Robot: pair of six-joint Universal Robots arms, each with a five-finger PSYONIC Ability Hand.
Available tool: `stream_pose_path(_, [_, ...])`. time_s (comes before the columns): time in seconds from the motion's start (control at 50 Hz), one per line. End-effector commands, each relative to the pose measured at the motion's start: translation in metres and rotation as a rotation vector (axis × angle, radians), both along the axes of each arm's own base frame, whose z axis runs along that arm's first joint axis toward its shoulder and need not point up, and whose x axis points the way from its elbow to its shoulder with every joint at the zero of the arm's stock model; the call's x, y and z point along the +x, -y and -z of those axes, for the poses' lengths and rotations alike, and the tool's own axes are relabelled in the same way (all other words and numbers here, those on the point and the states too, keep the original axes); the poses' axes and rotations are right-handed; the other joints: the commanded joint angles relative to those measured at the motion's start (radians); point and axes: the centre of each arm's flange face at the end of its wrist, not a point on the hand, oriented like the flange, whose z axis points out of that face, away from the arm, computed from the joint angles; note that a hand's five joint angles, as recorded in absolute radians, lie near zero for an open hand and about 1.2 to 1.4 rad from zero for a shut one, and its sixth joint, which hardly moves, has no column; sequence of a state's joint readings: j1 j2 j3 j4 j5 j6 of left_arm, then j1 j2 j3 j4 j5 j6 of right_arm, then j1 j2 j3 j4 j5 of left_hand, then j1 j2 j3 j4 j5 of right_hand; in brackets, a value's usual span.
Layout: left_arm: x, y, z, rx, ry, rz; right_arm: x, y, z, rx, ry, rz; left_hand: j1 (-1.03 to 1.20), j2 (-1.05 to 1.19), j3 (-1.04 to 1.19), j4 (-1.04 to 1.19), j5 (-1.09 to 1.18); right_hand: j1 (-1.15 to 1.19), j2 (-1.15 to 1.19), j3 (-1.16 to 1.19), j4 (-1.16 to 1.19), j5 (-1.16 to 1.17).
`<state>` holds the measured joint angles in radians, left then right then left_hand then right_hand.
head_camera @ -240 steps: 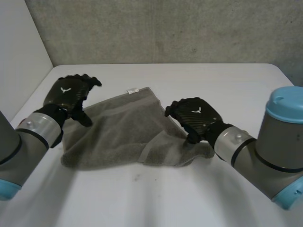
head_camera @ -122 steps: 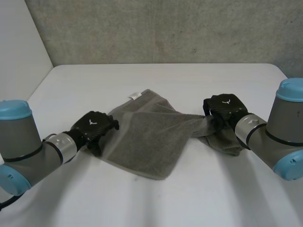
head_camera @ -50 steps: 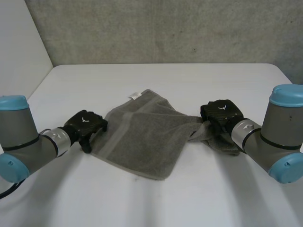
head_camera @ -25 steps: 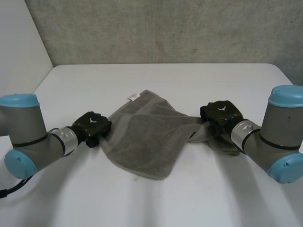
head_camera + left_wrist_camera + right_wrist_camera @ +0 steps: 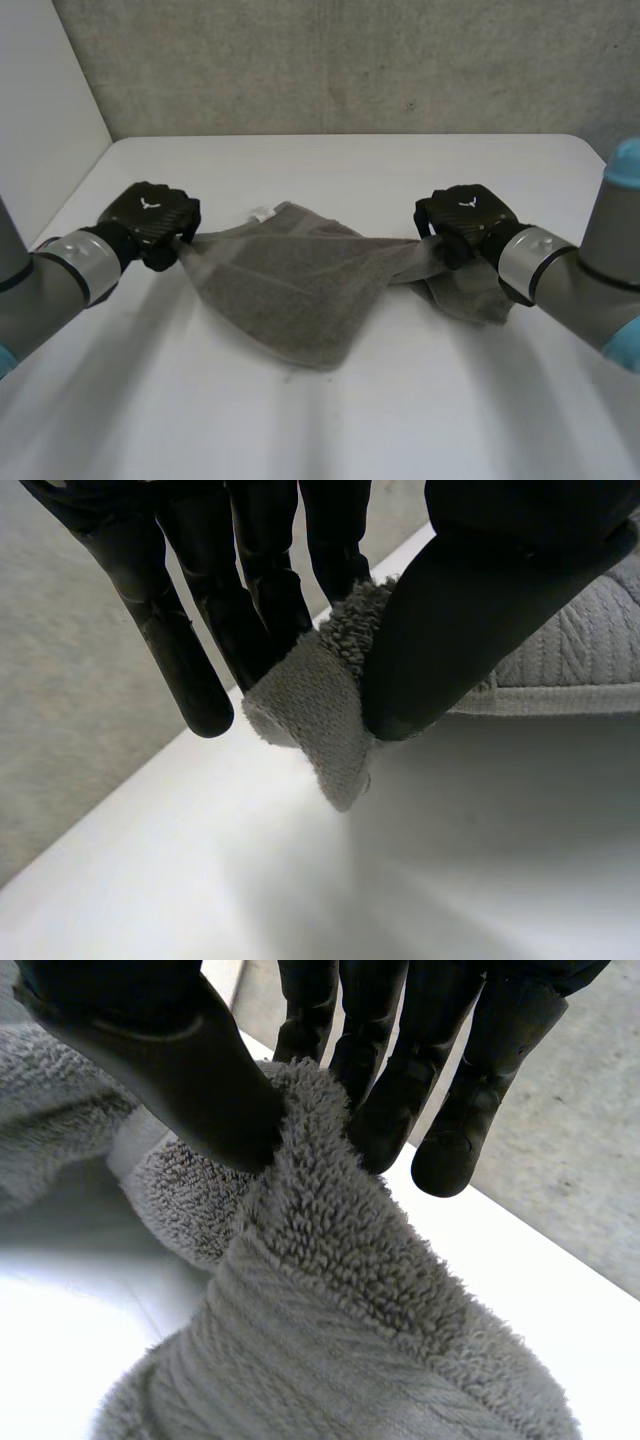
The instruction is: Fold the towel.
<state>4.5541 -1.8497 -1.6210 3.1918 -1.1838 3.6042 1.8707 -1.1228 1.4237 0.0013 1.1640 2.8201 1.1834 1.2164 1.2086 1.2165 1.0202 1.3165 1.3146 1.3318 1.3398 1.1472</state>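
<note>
towel [image 5: 300, 290]: grey terry, mid-bench, strung between the two robot hands. A ridge of cloth is pulled into a near-straight line from hand to hand. The body sags toward the camera and ends in a blunt point lying on the bench [image 5: 330, 430].
left robot hand [image 5: 150, 215]: closed on the towel's left corner. In the left wrist view the thumb [image 5: 470, 620] pinches the corner [image 5: 320, 725] against the fingers [image 5: 265, 600]. A short tip of cloth sticks out past the pinch, clear of the bench surface.
right robot hand [image 5: 465, 220]: closed on the towel's right end. In the right wrist view the thumb [image 5: 160, 1060] and fingers [image 5: 400, 1070] clamp a thick fold of pile [image 5: 320, 1260] between them.
right end of towel: bunched, a loose lump hangs under and beside the right robot hand, down onto the bench.
tag [image 5: 262, 213]: small, white, on the far edge near the left robot hand.
arms: both come in from the sides of the view, one at each side of the towel.
backdrop: grey wall [image 5: 330, 60] behind the bench.
</note>
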Motion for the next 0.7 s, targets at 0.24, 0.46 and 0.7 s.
stream_pose_path(0.24, [0.051, -0.031, -0.106, -0.166, -0.144, -0.228, -0.047, -0.019, -0.127, 0.16, -0.131, -0.053, 0.213, 0.18, 0.188, 0.18, 0.202, 0.08, 0.082, 0.064, 0.056, 0.074])
stream_pose_path(0.46, [0.064, -0.015, -0.064, 0.003, -0.124, -0.281, -0.071, 0.012, -0.098, 0.356, -0.043, -0.116, 0.213, 0.18, 0.188, 0.18, 0.202, 0.08, 0.082, 0.064, 0.056, 0.074])
stream_pose_path(0.7, [0.015, 0.011, -0.001, 0.12, -0.042, -0.258, -0.047, 0.071, -0.03, 0.278, -0.03, 0.028, 0.213, 0.18, 0.188, 0.18, 0.202, 0.08, 0.082, 0.064, 0.056, 0.074])
